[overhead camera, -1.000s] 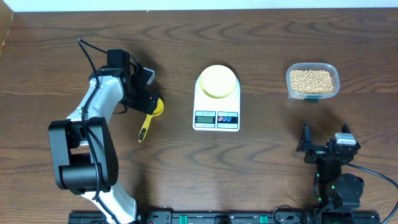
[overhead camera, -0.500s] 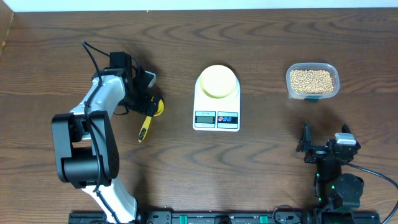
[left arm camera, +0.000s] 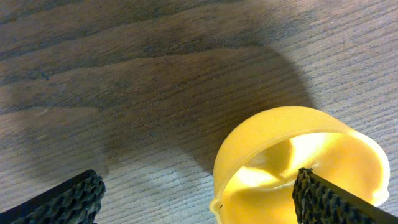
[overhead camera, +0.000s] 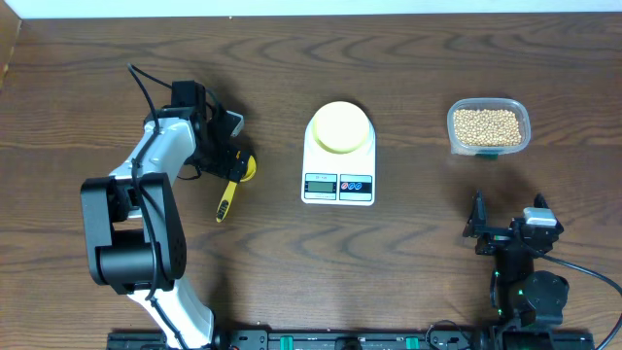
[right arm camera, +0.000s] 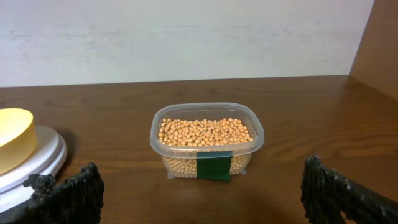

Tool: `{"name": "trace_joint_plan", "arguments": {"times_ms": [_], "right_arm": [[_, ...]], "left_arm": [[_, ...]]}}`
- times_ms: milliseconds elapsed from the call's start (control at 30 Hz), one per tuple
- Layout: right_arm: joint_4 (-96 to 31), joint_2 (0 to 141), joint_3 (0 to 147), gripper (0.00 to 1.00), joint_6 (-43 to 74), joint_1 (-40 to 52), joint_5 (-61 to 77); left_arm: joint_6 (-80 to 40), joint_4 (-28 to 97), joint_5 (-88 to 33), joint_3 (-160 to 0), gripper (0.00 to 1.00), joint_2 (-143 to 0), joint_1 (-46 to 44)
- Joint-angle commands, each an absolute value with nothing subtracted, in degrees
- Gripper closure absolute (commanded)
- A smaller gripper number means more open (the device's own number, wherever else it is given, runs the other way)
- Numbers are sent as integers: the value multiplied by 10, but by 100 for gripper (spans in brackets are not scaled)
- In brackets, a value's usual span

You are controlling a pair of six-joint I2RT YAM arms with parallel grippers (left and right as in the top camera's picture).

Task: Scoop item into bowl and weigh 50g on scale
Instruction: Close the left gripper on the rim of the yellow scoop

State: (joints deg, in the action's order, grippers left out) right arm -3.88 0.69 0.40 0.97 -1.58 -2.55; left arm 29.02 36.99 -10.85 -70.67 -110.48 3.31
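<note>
My left tool (left arm camera: 200, 204) hangs released, jaws wide, over the yellow scoop (left arm camera: 298, 158) at the left of the dark wooden surface (overhead camera: 408, 277). My right tool (right arm camera: 208, 200), also spread open, sits near right, facing the beans (right arm camera: 204, 132) in their clear tub (right arm camera: 163, 160) before a pale wall (right arm camera: 186, 37). The bowl (overhead camera: 340, 126) sits on the scale (overhead camera: 338, 187), centre.

The overhead camera looks straight down on the table (overhead camera: 408, 262) from well above and takes in the whole work area. The left wrist camera hangs very close over the wood, seemingly tilted steeply downward. Its view is largely taken up by the head of the yellow scoop (left arm camera: 298, 168), which the overhead view shares. The right wrist camera sits low, facing level toward the back wall (right arm camera: 186, 37). With the overhead view it shares the tub (right arm camera: 207, 155) of beans (right arm camera: 205, 132), the scale (right arm camera: 37, 155) and the bowl (right arm camera: 13, 137).
</note>
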Motion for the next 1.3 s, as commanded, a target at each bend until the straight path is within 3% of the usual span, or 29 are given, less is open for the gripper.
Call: {"name": "trace_joint_plan", "arguments": {"times_ms": [0,700,1033,1267], "right_arm": [[-41,4,3,1,3,-17,-24],[-41,4,3,1,3,-17,-24],[-41,4,3,1,3,-17,-24],[-41,4,3,1,3,-17,-24]], "left_arm": [[300,370,-116,-704,2,-1109,34],[300,369,-116,-704,3,-1109,34],[300,369,-116,-704,13,-1114,34],[300,368,-116,-704,28,-1114,34]]}}
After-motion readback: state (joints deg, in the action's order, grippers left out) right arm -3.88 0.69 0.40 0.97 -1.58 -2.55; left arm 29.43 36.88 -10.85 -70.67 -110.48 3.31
